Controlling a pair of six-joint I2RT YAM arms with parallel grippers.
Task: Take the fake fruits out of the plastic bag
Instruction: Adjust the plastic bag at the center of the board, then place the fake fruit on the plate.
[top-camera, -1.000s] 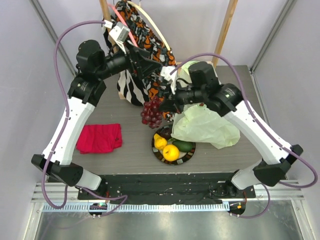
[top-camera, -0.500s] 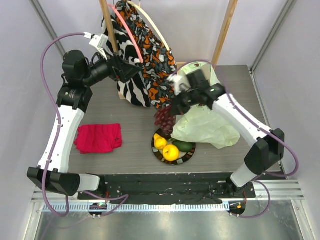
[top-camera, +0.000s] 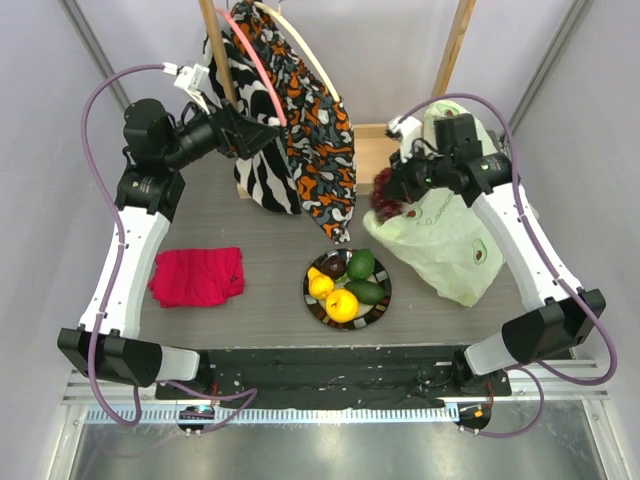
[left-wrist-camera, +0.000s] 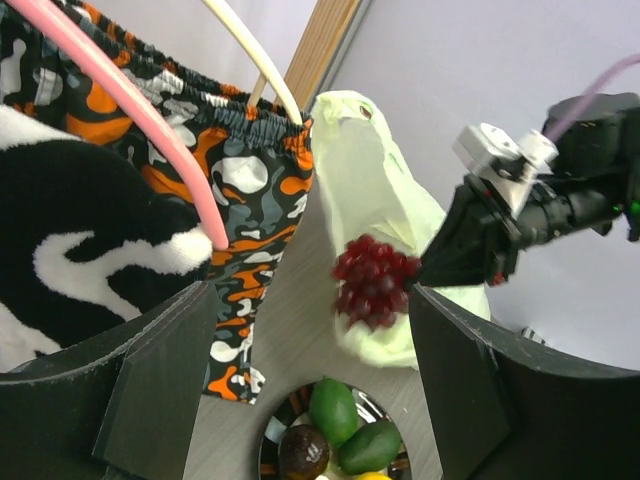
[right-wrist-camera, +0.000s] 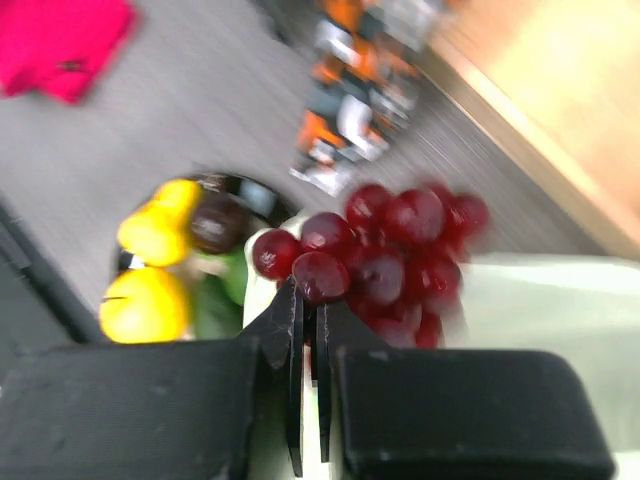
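Right pincer (top-camera: 393, 190): closed on the grape bunch (top-camera: 384, 200). In the right wrist view the two fingers (right-wrist-camera: 290, 330) stood almost together, with the dark red grapes crowded against their tips. We could not see what they pinched, since the grapes hid it and that view was smeared by blur. The left wrist view showed the bunch hanging clear of the tabletop (top-camera: 260, 300), in front of the plastic bag (top-camera: 440, 240).

The plastic bag lay crumpled on the right of the tabletop, its upper part behind the right arm. Its inside could not be made out in any view. A small dark-green mark showed near its lower right corner, and it was print on the bag.

Left pincer (left-wrist-camera: 310, 300): open, fingers wide apart, nothing between them. It was raised beside the patterned cloth bags (top-camera: 290, 120), which filled the left of its own view.

The plate (top-camera: 312, 303) sat at front centre, just left of the plastic bag. It carried a lemon (top-camera: 321, 285), an orange-yellow fruit (top-camera: 342, 305), two green fruits (top-camera: 361, 264) and a dark purple-brown fruit (top-camera: 333, 266). In the left wrist view the plate was cut off by the bottom edge, and in the right wrist view the fruits were only blurred blobs.

The red cloth (top-camera: 198, 276) lay on the left, well apart from the plate.
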